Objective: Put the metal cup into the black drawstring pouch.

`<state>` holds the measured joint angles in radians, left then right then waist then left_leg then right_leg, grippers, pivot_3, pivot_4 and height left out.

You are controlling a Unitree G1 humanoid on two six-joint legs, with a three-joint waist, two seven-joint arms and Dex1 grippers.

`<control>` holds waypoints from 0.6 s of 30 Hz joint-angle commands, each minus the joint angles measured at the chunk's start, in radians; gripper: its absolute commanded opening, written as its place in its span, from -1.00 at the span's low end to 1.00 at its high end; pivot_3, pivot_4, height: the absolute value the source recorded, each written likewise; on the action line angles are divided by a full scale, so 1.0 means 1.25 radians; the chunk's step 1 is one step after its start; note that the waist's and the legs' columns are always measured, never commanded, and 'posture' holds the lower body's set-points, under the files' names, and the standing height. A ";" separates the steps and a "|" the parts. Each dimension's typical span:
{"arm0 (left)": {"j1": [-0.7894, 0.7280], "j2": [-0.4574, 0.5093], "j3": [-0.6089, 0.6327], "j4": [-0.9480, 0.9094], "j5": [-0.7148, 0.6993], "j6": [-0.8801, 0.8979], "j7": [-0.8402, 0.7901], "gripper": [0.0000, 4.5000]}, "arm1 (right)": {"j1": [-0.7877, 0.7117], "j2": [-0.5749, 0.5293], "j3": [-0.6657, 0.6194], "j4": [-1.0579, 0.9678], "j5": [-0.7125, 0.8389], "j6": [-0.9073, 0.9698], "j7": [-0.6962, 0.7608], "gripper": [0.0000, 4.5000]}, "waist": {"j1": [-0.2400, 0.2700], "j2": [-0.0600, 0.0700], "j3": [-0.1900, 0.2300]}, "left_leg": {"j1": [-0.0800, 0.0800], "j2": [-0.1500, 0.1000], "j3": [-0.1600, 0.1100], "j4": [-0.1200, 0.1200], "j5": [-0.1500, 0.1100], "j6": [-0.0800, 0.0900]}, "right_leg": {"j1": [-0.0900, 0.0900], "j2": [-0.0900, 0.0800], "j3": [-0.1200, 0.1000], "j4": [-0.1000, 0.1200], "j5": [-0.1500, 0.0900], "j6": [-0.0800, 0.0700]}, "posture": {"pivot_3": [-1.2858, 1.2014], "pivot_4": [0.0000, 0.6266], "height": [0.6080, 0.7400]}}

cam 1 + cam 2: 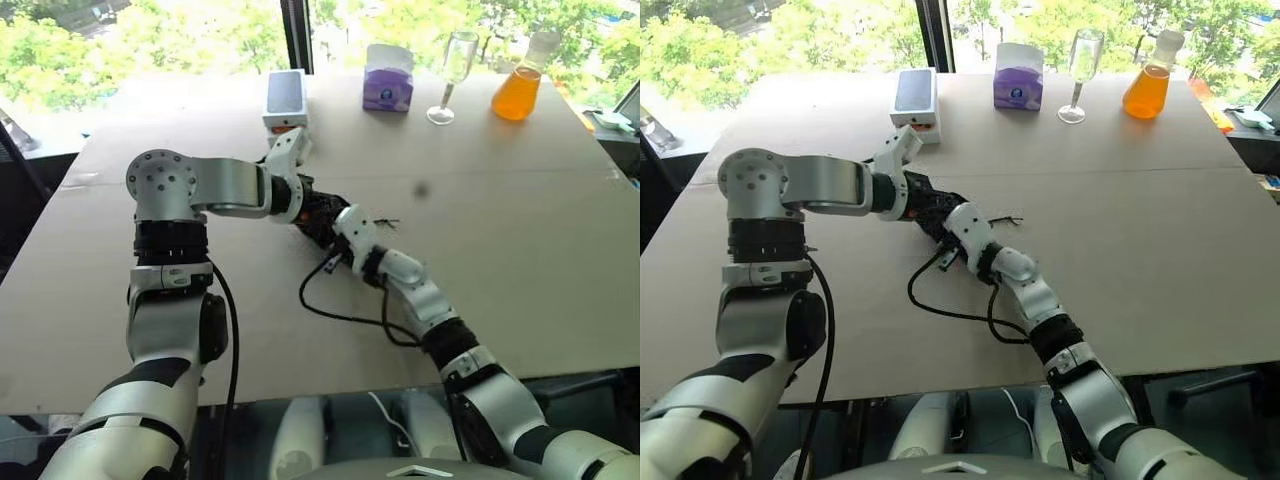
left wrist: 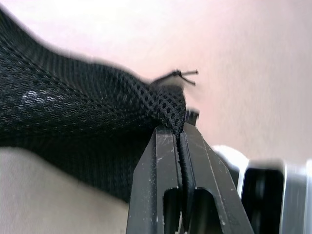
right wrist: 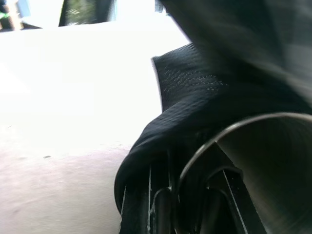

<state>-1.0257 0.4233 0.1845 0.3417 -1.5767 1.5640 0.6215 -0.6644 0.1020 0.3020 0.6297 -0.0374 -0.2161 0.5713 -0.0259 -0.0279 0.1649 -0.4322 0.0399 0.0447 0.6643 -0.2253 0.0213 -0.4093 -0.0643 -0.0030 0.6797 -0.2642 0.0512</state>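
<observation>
Clenched on black mesh, the left gripper (image 2: 181,139) pinches the black drawstring pouch (image 2: 92,122) by its edge, holding it above the middle of the table (image 1: 520,260). Right gripper (image 3: 187,195) fingers grasp the rim of the metal cup (image 3: 263,161), one inside it, with the pouch fabric draped against the cup's mouth.

Both arms meet mid-table, left pincer (image 2: 181,146) and right pincer (image 3: 187,204) clamped.

Shiny metal cup (image 3: 263,165) mouth-out — black drawstring pouch (image 2: 83,126) bunched round it.
</observation>
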 commanded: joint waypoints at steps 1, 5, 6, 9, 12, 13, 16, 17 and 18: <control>0.018 -0.031 -0.047 -0.016 -0.206 -0.065 0.055 -1.00 | -0.091 0.036 0.038 0.050 -0.055 -0.099 -0.018 -0.96 | -0.001 0.000 0.000 | 0.000 0.000 0.000 0.000 0.000 0.000 | 0.000 0.000 0.000 0.000 0.000 0.000 | 0.03 -0.52 1.00; 0.065 -0.026 -0.076 -0.065 -0.316 -0.143 0.126 -1.00 | -0.127 0.050 0.012 0.096 -0.059 -0.131 -0.053 -0.96 | -0.003 -0.001 0.000 | 0.000 0.001 0.000 0.000 0.000 0.000 | 0.000 -0.004 0.000 0.000 0.000 0.000 | 0.03 -0.52 1.00; 0.076 -0.031 -0.074 -0.078 -0.316 -0.154 0.134 -1.00 | -0.133 0.051 0.008 0.106 -0.064 -0.135 -0.065 -0.96 | -0.003 -0.001 0.000 | 0.000 0.001 0.000 0.000 0.000 0.000 | 0.000 -0.004 -0.001 0.000 0.000 0.000 | 0.03 -0.52 1.00; 0.118 -0.029 -0.065 -0.126 -0.316 -0.194 0.169 -1.00 | -0.136 0.054 -0.007 0.123 -0.056 -0.134 -0.076 -0.96 | -0.003 -0.001 0.000 | 0.000 0.001 0.000 0.000 0.000 0.000 | 0.000 -0.004 -0.001 0.000 0.000 0.000 | 0.03 -0.52 1.00; 0.164 -0.028 -0.045 -0.161 -0.316 -0.244 0.219 -1.00 | -0.124 0.052 -0.023 0.109 -0.037 -0.123 -0.070 -0.96 | -0.003 -0.001 0.000 | 0.000 0.001 0.000 0.000 0.000 0.000 | 0.000 -0.004 -0.001 0.000 0.000 0.000 | 0.03 -0.52 1.00; 0.177 -0.030 -0.033 -0.167 -0.316 -0.255 0.229 -1.00 | -0.117 0.049 -0.028 0.099 -0.034 -0.118 -0.071 -0.96 | -0.003 -0.001 0.000 | 0.000 0.001 0.000 0.000 0.000 0.000 | 0.000 -0.004 -0.001 0.000 0.000 0.000 | 0.03 -0.52 1.00; 0.215 -0.020 -0.001 -0.188 -0.316 -0.284 0.263 -1.00 | -0.082 0.050 -0.058 0.053 -0.001 -0.090 -0.086 -0.96 | -0.002 -0.001 0.000 | 0.000 0.000 0.000 0.000 0.000 0.000 | 0.000 -0.004 -0.001 0.000 0.000 0.000 | 0.03 -0.52 1.00; 0.225 -0.022 0.010 -0.196 -0.316 -0.296 0.278 -1.00 | -0.070 0.052 -0.069 0.039 0.015 -0.079 -0.087 -0.96 | -0.002 -0.001 0.000 | 0.000 0.000 0.000 0.000 0.000 0.000 | 0.000 -0.004 -0.001 0.000 0.000 0.000 | 0.03 -0.52 1.00; 0.233 -0.028 0.021 -0.204 -0.316 -0.306 0.289 -1.00 | -0.057 0.055 -0.075 0.029 0.029 -0.068 -0.086 -0.96 | -0.001 -0.001 0.000 | 0.000 0.000 0.000 0.000 0.000 0.000 | 0.000 -0.004 -0.001 0.000 0.000 0.000 | 0.03 -0.52 1.00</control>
<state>-0.7406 0.3924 0.2005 0.1187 -1.9660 1.1926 0.9554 -0.7322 0.1299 0.2416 0.7530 -0.0508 -0.2982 0.4790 -0.0272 -0.0289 0.1653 -0.4327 0.0404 0.0446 0.6644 -0.2253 0.0213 -0.4089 -0.0690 -0.0046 0.6793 -0.2641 0.0512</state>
